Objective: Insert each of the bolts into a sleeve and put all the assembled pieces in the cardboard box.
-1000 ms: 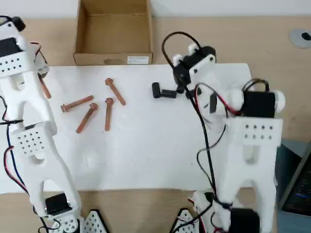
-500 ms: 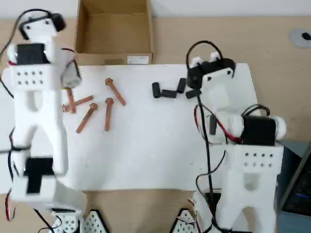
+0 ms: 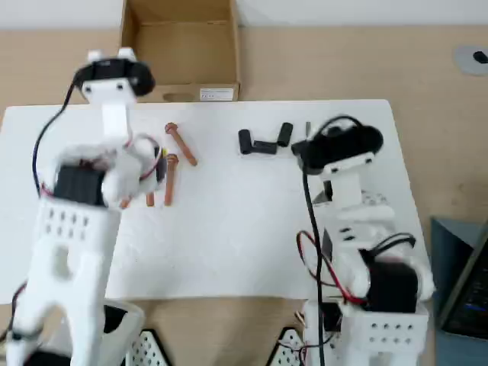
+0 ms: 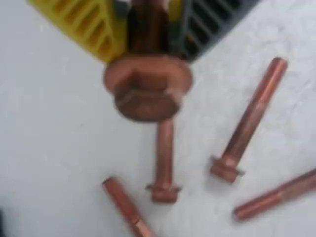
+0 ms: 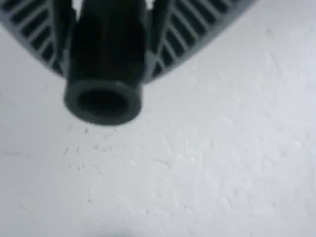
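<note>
A bolt (image 4: 147, 91) is pinched by the left tool (image 4: 148, 24), a sleeve (image 5: 103, 101) by the right tool (image 5: 106, 39), unjoined. No assembly is seen in the cardboard box (image 3: 128, 53); further bolts (image 3: 169, 179) and spare sleeves (image 3: 264, 146) lie loose.

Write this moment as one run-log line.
left gripper: shut on bolt | right gripper: shut on sleeve | bolt and sleeve: not yet joined | cardboard box: empty

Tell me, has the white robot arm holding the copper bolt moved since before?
Yes. The left arm swung rightward and toward the front, over the loose bolts.
</note>
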Motion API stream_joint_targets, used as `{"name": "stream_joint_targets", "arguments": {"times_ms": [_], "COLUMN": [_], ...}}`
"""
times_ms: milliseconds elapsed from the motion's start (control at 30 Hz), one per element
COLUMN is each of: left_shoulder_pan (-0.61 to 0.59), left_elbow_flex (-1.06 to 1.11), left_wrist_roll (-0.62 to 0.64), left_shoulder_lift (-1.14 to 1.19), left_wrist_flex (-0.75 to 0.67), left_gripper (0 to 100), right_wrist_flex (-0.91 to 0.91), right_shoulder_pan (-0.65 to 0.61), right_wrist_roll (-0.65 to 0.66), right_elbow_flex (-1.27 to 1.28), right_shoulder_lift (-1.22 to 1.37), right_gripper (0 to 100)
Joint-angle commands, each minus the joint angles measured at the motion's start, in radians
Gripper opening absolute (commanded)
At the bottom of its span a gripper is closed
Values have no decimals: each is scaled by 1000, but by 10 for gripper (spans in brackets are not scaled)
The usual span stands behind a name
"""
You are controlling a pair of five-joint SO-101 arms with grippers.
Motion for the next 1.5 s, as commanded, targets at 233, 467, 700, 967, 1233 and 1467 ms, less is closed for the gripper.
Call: {"name": "stream_joint_targets", "arguments": {"times_ms": [233,467,700,967,1233,1467], "left_shoulder_pan": [28,152,279,281,284,311], "left_elbow_flex": [453,631,763,801,786,790], "left_wrist_roll": [203,275,275,305,459,460], "left_shoulder_lift": [-535,-796,-1026,-1142,-1139,-1139], "left_wrist_flex": [-324,-506,-608,-605,-606,-608], "left_gripper": [2,2,1,1,1,1], "right_wrist_flex": [-184,-371,-423,-422,-422,-422], "right_shoulder_pan": [-91,-306,-490,-642,-731,-733], "right_wrist_roll": [-167,-207,-207,-201,-201,-143], "right_elbow_flex": [193,334,430,498,547,549], "right_shoulder_lift": [-151,-240,-337,-481,-552,-558], "right_gripper": [9,9,9,9,9,9]}}
